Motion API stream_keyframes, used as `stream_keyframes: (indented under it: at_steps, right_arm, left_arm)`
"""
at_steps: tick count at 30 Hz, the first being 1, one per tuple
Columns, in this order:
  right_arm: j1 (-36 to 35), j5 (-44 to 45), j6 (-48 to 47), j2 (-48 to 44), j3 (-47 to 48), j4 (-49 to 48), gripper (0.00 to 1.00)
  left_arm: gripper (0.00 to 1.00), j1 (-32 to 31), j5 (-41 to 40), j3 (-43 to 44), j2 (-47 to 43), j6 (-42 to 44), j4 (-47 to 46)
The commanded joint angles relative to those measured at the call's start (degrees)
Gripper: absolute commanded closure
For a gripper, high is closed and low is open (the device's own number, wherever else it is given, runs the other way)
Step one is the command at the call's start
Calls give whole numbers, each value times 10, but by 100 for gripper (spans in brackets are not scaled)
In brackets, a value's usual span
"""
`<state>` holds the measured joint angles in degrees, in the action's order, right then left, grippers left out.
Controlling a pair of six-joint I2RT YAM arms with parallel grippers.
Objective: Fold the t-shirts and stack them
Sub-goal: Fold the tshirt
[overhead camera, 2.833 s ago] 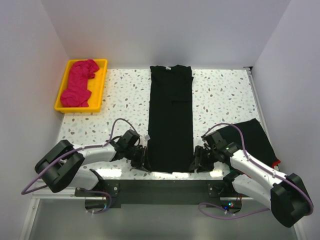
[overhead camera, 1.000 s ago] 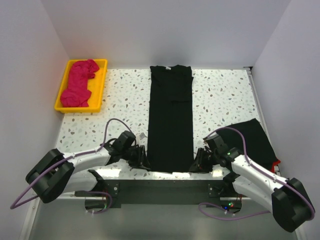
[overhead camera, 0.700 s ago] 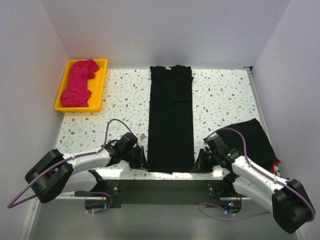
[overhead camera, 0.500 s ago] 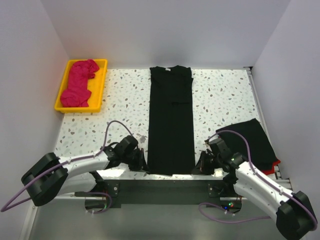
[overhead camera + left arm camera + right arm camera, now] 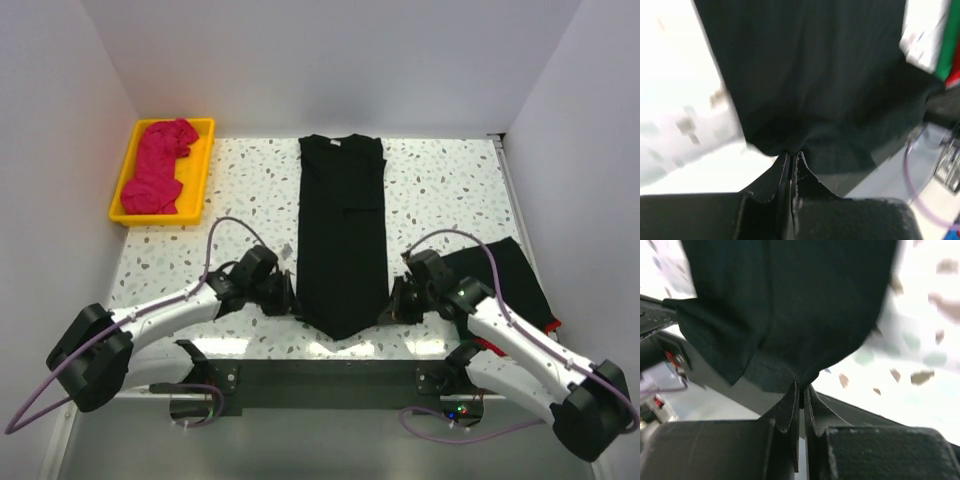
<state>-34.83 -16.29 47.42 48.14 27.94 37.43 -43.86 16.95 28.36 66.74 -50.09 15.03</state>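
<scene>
Midway through the folding job, the large black cloth t-shirt [image 5: 343,240] lies as a narrow strip from 12 to 6 o'clock across the speckled white tabletop [image 5: 450,190]. Its sides are already turned in, and the crosswise fold appears still to come. A flat folded black t-shirt [image 5: 510,275] rests at 4 o'clock with a sliver of red cloth [image 5: 553,325] showing under its near edge. A crumpled magenta-pink cloth t-shirt [image 5: 160,165] waits unfolded in the rectangular yellow plastic tray [image 5: 206,170] at 10 o'clock. At 7 o'clock the left pincer [image 5: 790,156] is squeezed together on one hem corner. At 5 o'clock the right pincer [image 5: 801,389] is likewise pinched tight on the other, the hem between them sagging to a point.
</scene>
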Motion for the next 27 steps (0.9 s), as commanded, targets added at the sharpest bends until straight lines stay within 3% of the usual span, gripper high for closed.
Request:
stream_keyframes:
  at_steps: [1, 7, 14, 27]
  right_arm:
    - [2, 81, -36, 83, 114, -44, 100]
    - [58, 88, -52, 271, 260, -116, 100]
    - [131, 93, -64, 424, 369, -155, 100]
    - [207, 55, -62, 558, 466, -190, 100]
  left_arm:
    - [100, 71, 29, 75, 34, 54, -36]
    - [100, 122, 19, 218, 162, 34, -78]
    - [100, 166, 3, 330, 300, -21, -120]
    - [100, 236, 0, 448, 442, -11, -117]
